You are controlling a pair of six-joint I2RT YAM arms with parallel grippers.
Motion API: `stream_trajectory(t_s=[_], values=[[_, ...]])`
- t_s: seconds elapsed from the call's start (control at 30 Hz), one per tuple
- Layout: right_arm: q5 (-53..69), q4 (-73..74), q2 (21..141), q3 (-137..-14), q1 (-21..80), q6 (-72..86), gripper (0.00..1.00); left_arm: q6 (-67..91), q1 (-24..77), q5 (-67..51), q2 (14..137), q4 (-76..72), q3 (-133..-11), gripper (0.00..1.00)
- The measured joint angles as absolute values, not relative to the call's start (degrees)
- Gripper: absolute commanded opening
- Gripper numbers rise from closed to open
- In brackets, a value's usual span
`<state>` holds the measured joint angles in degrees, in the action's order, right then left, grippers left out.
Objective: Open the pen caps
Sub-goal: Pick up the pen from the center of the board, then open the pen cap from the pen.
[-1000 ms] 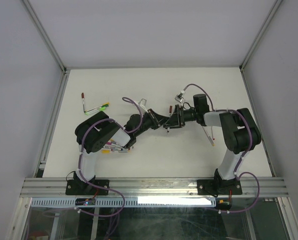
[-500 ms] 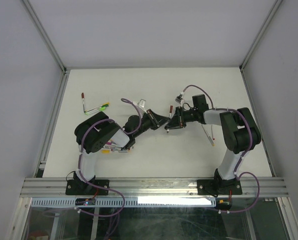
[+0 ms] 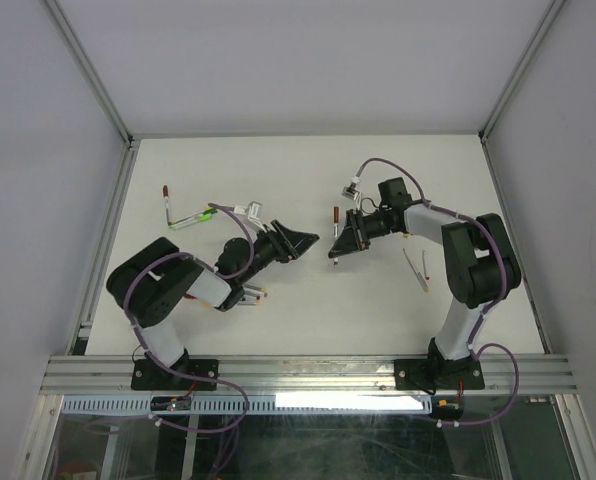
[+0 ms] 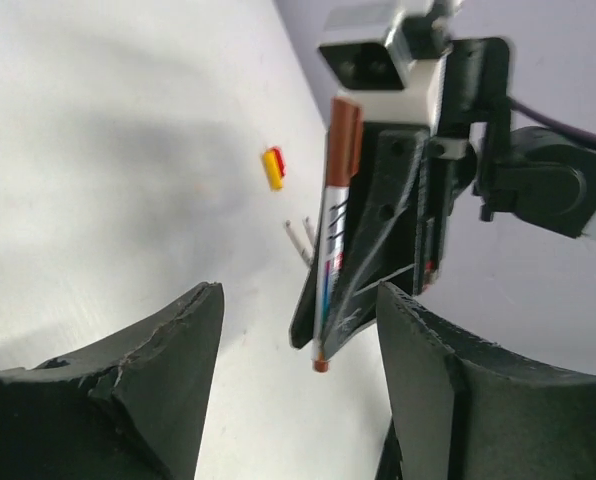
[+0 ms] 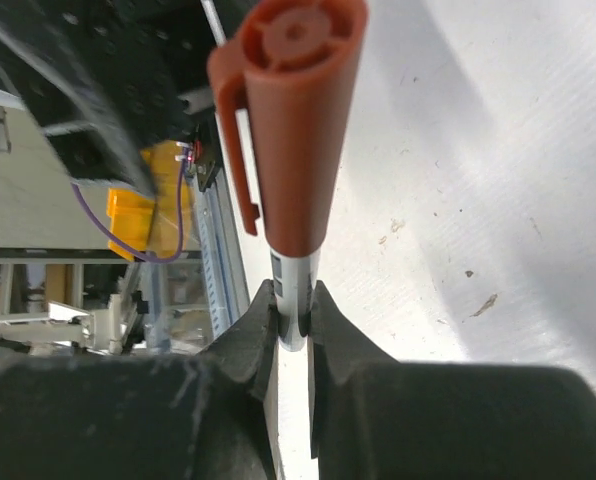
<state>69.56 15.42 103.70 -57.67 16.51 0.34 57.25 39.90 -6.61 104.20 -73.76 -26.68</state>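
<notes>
My right gripper (image 3: 344,242) (image 5: 293,305) is shut on the white-grey barrel of a pen (image 4: 328,265) (image 5: 296,285) and holds it above the table. A red-brown pen cap (image 5: 293,120) (image 4: 344,135) (image 3: 337,213) sits on that pen's upper end, and a small brown tip (image 4: 321,365) shows at the lower end. To its left, my left gripper (image 3: 302,241) (image 4: 300,300) stands open and apart from the pen, nothing between its fingers. A loose yellow cap (image 4: 272,168) lies on the table beyond.
Two pens (image 3: 191,216) lie in an L at the back left, one red-capped and one green-ended. More pens (image 3: 244,296) lie beside the left arm. Two thin barrels (image 3: 416,268) rest near the right arm. White walls and metal rails (image 3: 108,250) bound the table.
The left gripper opened, let go of the pen and drew back to the left. The right gripper shut on the pen's barrel and now carries it alone.
</notes>
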Motion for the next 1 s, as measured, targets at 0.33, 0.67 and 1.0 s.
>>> stream_trajectory(t_s=[0.33,0.67,1.0], values=[[66.3,36.2,98.3,-63.6,16.5,-20.8,0.00,41.2,39.1,-7.5,77.8,-63.9,-22.7,0.99],[66.3,51.7,96.3,-67.4,17.0,-37.7,0.00,38.1,35.9,-22.2,75.1,-67.2,-21.3,0.96],[69.1,65.5,96.3,-70.8,20.1,-53.3,0.00,41.5,36.5,-30.9,90.6,-81.5,-23.8,0.73]])
